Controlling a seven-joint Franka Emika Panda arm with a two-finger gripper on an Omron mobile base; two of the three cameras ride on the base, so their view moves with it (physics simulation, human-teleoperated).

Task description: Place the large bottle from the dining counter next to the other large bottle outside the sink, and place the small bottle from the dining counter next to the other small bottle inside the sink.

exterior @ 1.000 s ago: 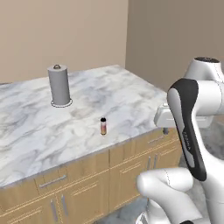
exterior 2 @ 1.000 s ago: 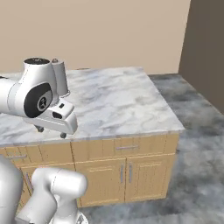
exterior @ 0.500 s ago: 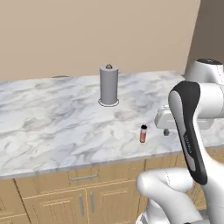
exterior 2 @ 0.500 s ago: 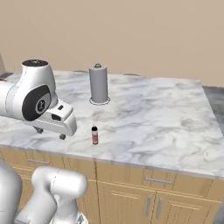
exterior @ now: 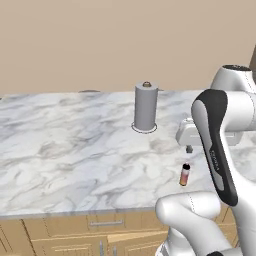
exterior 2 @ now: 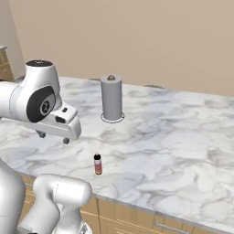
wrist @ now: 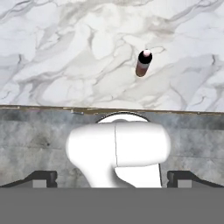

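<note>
Marble tabletop (exterior: 70,165) of the dining counter carries the small bottle (exterior: 185,174), upright near the front edge at about 5 o'clock from the grey paper-towel holder (exterior: 145,107), well apart from it. The gripper (exterior 2: 54,137) hangs in front of the counter at about 10 o'clock of the bottle in the right base view, jaws released and holding nothing. So slim and light a bottle would likely tip if one finger touched first, and could roll off the near edge.

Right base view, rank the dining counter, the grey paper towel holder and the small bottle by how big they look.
1. dining counter
2. grey paper towel holder
3. small bottle, smallest although it stands nearer the camera
</note>
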